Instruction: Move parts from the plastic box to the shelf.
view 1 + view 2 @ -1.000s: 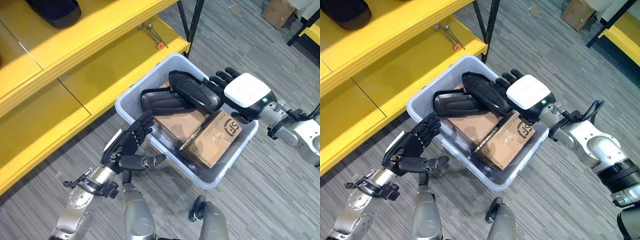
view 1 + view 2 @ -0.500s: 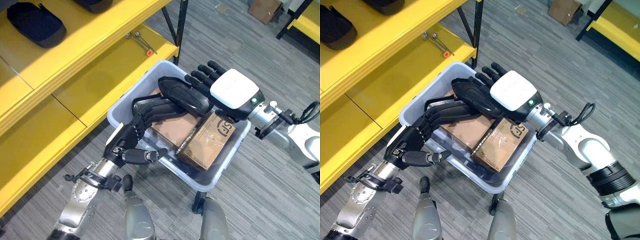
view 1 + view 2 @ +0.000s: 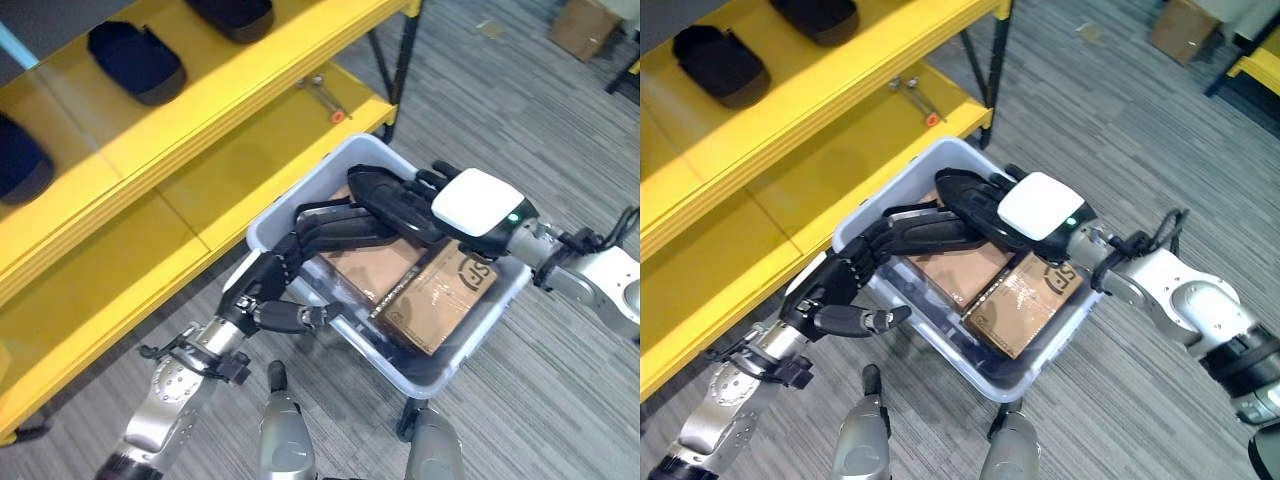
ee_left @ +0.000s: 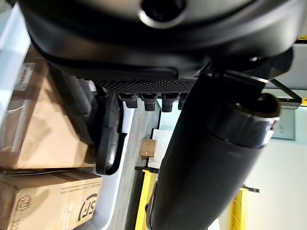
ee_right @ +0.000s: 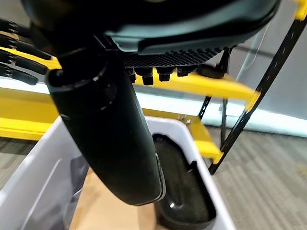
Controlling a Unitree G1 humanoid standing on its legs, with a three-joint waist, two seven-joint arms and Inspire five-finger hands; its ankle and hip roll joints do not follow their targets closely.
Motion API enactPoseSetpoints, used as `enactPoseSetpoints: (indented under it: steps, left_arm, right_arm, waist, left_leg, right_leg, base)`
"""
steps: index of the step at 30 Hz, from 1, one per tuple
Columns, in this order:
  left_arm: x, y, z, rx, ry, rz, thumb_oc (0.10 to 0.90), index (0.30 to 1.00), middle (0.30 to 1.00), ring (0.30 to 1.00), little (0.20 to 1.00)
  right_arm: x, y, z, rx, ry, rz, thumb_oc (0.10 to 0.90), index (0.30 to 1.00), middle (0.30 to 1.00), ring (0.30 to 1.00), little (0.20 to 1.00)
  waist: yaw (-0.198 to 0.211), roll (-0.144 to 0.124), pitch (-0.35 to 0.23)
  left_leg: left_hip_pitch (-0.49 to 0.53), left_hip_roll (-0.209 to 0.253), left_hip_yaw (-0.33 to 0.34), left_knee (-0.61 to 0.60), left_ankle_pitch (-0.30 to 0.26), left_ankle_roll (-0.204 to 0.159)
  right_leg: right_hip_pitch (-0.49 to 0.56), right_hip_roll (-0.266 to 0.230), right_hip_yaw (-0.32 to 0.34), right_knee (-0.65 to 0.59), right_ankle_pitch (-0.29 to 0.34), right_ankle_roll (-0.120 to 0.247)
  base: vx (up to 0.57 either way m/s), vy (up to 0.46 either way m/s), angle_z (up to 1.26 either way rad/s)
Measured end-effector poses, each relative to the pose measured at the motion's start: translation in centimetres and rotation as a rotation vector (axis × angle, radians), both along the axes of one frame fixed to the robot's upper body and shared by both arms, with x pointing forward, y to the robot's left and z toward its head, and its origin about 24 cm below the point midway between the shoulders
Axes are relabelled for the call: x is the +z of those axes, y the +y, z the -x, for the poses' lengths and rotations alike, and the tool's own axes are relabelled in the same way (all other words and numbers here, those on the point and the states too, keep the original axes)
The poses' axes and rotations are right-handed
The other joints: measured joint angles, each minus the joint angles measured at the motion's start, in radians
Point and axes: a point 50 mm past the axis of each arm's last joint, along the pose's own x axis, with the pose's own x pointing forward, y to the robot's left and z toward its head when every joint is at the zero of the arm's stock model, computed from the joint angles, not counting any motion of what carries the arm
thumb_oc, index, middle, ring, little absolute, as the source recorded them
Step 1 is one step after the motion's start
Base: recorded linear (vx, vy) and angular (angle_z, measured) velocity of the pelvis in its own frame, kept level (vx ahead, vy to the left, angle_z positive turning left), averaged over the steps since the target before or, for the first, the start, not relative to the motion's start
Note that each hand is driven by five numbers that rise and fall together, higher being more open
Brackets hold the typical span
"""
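Several black parts (image 3: 135, 62) already lie on the yellow shelf (image 3: 200, 110). Two more remain in the box (image 3: 450, 365), on cartons (image 3: 440, 300). The left hand (image 3: 262, 297) reaches in, fingers straight; the right hand (image 3: 478, 205) hovers open above the top part (image 3: 385, 200).

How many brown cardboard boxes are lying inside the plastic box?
2: one cardboard box lies under the black parts, the other beside it toward the robot's right. More may be hidden beneath.

Cardboard box (image 3: 588, 22) on grey carpet (image 3: 520, 130)
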Motion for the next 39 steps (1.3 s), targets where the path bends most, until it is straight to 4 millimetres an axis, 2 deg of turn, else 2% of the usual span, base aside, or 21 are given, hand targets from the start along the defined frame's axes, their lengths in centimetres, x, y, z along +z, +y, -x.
enactPoseSetpoints:
  steps: [3, 6, 7, 8, 11, 13, 17, 20, 22, 23, 24, 30, 33, 35, 39]
  left_arm:
    - [0.3, 0.0, -0.2, -0.003, -0.015, -0.001, 0.9, 1.0, 1.0, 1.0, 1.0]
    - [0.0, 0.1, 0.0, 0.001, 0.0, -0.002, 0.9, 1.0, 1.0, 1.0, 1.0]
    - [0.1, 0.3, 0.1, -0.001, -0.008, -0.019, 0.9, 1.0, 1.0, 1.0, 1.0]
    - [0.2, 0.4, 0.0, 0.002, -0.007, -0.023, 0.9, 1.0, 1.0, 1.0, 1.0]
    - [-0.1, 0.5, 0.2, -0.003, 0.008, -0.035, 0.9, 1.0, 1.0, 1.0, 1.0]
    - [-0.1, 0.6, 0.3, -0.004, 0.011, -0.047, 0.9, 1.0, 1.0, 1.0, 1.0]
    - [-0.1, 0.5, 0.3, -0.028, 0.011, -0.053, 0.9, 1.0, 1.0, 1.0, 1.0]
    - [-0.1, 0.2, 0.2, -0.041, 0.01, -0.055, 0.9, 1.0, 1.0, 1.0, 1.0]
    - [0.3, 0.2, 0.0, -0.047, -0.003, -0.062, 0.9, 1.0, 1.0, 1.0, 1.0]
    - [0.4, 0.1, -0.1, -0.057, -0.004, -0.072, 0.9, 1.0, 1.0, 1.0, 1.0]
    - [0.4, 0.0, -0.1, -0.079, -0.004, -0.086, 0.9, 1.0, 1.0, 1.0, 1.0]
    - [1.1, 0.1, -0.4, -0.123, -0.015, -0.143, 0.9, 1.0, 1.0, 1.0, 1.0]
    - [1.7, 0.3, -0.7, -0.118, -0.036, -0.161, 0.9, 1.0, 1.0, 1.0, 1.0]
    - [2.4, 0.6, -1.0, -0.117, -0.058, -0.187, 0.9, 1.0, 1.0, 1.0, 1.0]
    - [2.7, 0.6, -1.1, -0.12, -0.067, -0.187, 0.9, 1.0, 1.0, 1.0, 1.0]
  right_arm:
    - [0.0, 0.0, 0.0, 0.001, 0.002, 0.002, 0.9, 1.0, 1.0, 1.0, 1.0]
    - [-0.2, 0.2, 0.0, 0.013, 0.009, 0.0, 0.9, 1.0, 1.0, 1.0, 1.0]
    - [0.2, 0.4, 0.3, 0.034, -0.005, 0.001, 0.9, 1.0, 1.0, 1.0, 1.0]
    - [0.4, 0.6, 0.4, 0.043, -0.011, 0.005, 0.9, 1.0, 1.0, 1.0, 1.0]
    - [0.5, 1.2, 0.4, 0.069, -0.012, 0.004, 0.9, 1.0, 1.0, 1.0, 1.0]
    - [0.9, 1.3, 0.1, 0.07, -0.02, -0.005, 0.9, 1.0, 1.0, 1.0, 1.0]
    - [1.0, 0.3, -0.9, 0.012, -0.035, -0.028, 0.9, 1.0, 1.0, 1.0, 1.0]
    - [0.9, -0.1, -1.3, -0.018, -0.043, -0.044, 0.9, 1.0, 1.0, 1.0, 1.0]
    - [0.9, -0.2, -1.4, -0.022, -0.062, -0.059, 0.9, 1.0, 1.0, 1.0, 1.0]
    - [0.5, -0.3, -1.6, -0.029, -0.061, -0.074, 0.9, 1.0, 1.0, 1.0, 1.0]
    - [0.3, -0.5, -1.8, -0.04, -0.058, -0.073, 0.9, 1.0, 1.0, 1.0, 1.0]
    - [0.5, -1.8, -2.7, -0.124, -0.102, -0.105, 0.9, 1.0, 1.0, 1.0, 1.0]
    - [0.7, -1.8, -2.8, -0.126, -0.134, -0.128, 0.9, 1.0, 1.0, 1.0, 1.0]
    - [1.7, -1.4, -2.9, -0.101, -0.192, -0.152, 0.9, 1.0, 1.0, 1.0, 1.0]
    - [3.3, -1.0, -3.0, -0.076, -0.29, -0.169, 0.9, 1.0, 1.0, 1.0, 1.0]
  waist:
    - [0.006, -0.024, -0.011]
    - [0.023, -0.024, -0.01]
    - [0.031, -0.035, -0.011]
    - [0.03, -0.035, -0.011]
    - [0.06, -0.042, -0.007]
    - [0.063, -0.046, 0.006]
    - [0.072, -0.053, 0.034]
    - [0.079, -0.058, 0.051]
    - [0.08, -0.054, 0.054]
    - [0.073, -0.055, 0.054]
    - [0.072, -0.056, 0.054]
    - [0.063, -0.055, 0.055]
    - [0.063, -0.055, 0.055]
    - [0.065, -0.054, 0.055]
    - [0.068, -0.055, 0.055]
  left_leg:
    - [-0.018, -0.002, 0.0, -0.004, -0.03, -0.016]
    - [-0.024, -0.006, 0.003, -0.004, -0.03, -0.018]
    - [-0.075, -0.001, -0.008, 0.035, -0.041, -0.032]
    - [-0.094, 0.002, -0.022, 0.041, -0.039, -0.031]
    - [-0.15, 0.035, -0.038, 0.043, -0.018, -0.004]
    - [-0.178, 0.051, -0.054, 0.044, -0.001, 0.019]
    - [-0.229, 0.091, -0.09, 0.04, 0.025, 0.057]
    - [-0.24, 0.107, -0.098, 0.045, 0.037, 0.059]
    - [-0.264, 0.126, -0.114, 0.049, 0.051, 0.06]
    - [-0.279, 0.139, -0.113, 0.05, 0.068, 0.082]
    - [-0.284, 0.142, -0.114, 0.05, 0.074, 0.088]
    - [-0.32, 0.144, -0.113, 0.061, 0.078, 0.082]
    - [-0.327, 0.144, -0.113, 0.076, 0.08, 0.08]
    - [-0.352, 0.15, -0.114, 0.093, 0.08, 0.08]
    - [-0.378, 0.157, -0.12, 0.096, 0.078, 0.077]
  right_leg:
    - [-0.034, -0.001, 0.017, 0.003, 0.013, 0.007]
    - [-0.046, -0.003, 0.026, 0.001, 0.021, 0.004]
    - [-0.104, -0.001, 0.029, 0.088, -0.03, -0.007]
    - [-0.123, 0.001, 0.025, 0.103, -0.039, -0.013]
    - [-0.208, 0.029, 0.022, 0.182, -0.063, -0.04]
    - [-0.246, 0.042, 0.012, 0.224, -0.087, -0.064]
    - [-0.321, 0.067, -0.014, 0.328, -0.149, -0.12]
    - [-0.361, 0.079, -0.02, 0.398, -0.189, -0.133]
    - [-0.387, 0.091, -0.034, 0.427, -0.214, -0.157]
    - [-0.392, 0.101, -0.044, 0.438, -0.22, -0.18]
    - [-0.398, 0.102, -0.047, 0.447, -0.227, -0.186]
    - [-0.433, 0.102, -0.054, 0.464, -0.229, -0.185]
    - [-0.438, 0.102, -0.052, 0.476, -0.234, -0.185]
    - [-0.457, 0.102, -0.056, 0.494, -0.246, -0.193]
    - [-0.497, 0.103, -0.059, 0.533, -0.261, -0.21]
  base:
    - [0.0, 0.0, -0.05]
    - [0.09, -0.319, -0.04]
    - [-0.02, -0.16, 0.11]
    - [-0.04, -0.188, 0.16]
    - [-0.04, -0.203, 0.01]
    - [0.0, -0.192, 0.05]
    - [0.03, -0.173, 0.09]
    - [0.04, -0.198, -0.03]
    - [0.03, -0.188, 0.07]
    - [0.04, -0.178, 0.12]
    - [0.03, -0.132, 0.11]
    - [0.01, -0.078, 0.01]
    - [0.03, -0.113, 0.0]
    - [0.03, -0.115, 0.04]
    - [0.02, -0.11, 0.02]
